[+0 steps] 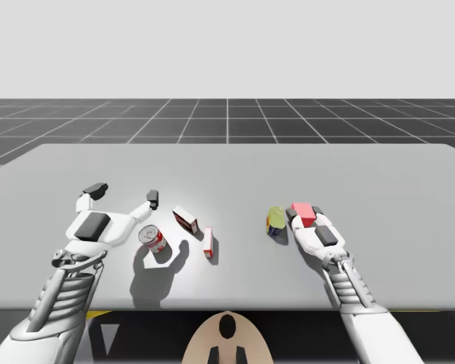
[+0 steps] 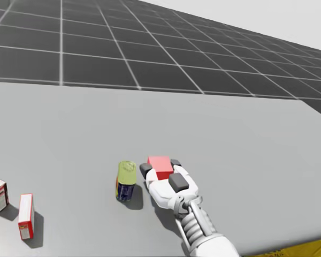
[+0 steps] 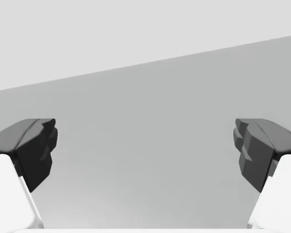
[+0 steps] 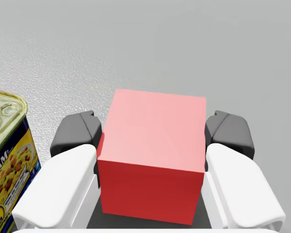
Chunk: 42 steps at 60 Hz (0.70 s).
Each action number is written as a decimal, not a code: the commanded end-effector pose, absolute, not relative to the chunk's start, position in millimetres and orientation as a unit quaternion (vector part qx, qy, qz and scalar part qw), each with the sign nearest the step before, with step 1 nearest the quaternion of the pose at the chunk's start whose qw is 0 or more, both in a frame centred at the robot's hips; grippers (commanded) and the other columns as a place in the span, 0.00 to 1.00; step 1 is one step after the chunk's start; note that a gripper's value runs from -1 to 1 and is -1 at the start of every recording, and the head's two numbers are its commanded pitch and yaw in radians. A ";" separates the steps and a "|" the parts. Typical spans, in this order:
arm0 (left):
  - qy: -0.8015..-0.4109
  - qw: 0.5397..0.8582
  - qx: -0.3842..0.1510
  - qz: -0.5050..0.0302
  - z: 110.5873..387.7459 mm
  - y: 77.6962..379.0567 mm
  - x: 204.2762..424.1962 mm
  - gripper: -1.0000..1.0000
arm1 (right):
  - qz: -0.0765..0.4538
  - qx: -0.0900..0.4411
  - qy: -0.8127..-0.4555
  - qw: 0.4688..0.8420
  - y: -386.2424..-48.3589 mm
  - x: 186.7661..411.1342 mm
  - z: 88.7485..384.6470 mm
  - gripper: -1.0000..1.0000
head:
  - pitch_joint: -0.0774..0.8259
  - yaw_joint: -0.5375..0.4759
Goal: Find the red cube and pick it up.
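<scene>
The red cube sits between the fingers of my right gripper, right of the table's middle. In the right wrist view the red cube fills the gap, and both dark pads press its sides, so my right gripper is shut on it. The head view shows the red cube in that gripper, low over the table. My left gripper stands wide open at the left with nothing between its fingers, and the left wrist view has it over bare table.
A yellow-and-blue tin lies just left of the cube, close to the right gripper's finger. Further left are a red-and-white box, a slim red box and a red-and-white can beside my left hand. The grey table stretches far behind.
</scene>
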<state>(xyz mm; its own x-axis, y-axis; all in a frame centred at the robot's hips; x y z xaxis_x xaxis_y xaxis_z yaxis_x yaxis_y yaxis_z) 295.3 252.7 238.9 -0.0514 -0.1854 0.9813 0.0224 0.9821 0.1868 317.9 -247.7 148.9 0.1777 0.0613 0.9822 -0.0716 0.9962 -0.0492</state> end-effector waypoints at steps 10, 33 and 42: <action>-0.721 0.687 0.056 -0.074 238.8 253.5 295.4 0.00 | 0.049 0.005 -0.632 0.773 -246.7 312.2 145.3 0.99 | 0.48 0.14; -0.721 0.686 0.057 -0.072 240.0 254.4 295.8 0.00 | 0.089 0.001 -0.710 0.699 -233.3 286.5 238.1 1.00 | 0.48 0.14; -0.722 0.686 0.057 -0.072 240.1 254.5 295.7 0.00 | 0.101 -0.011 -0.751 0.652 -227.7 270.7 283.6 1.00 | 0.48 0.14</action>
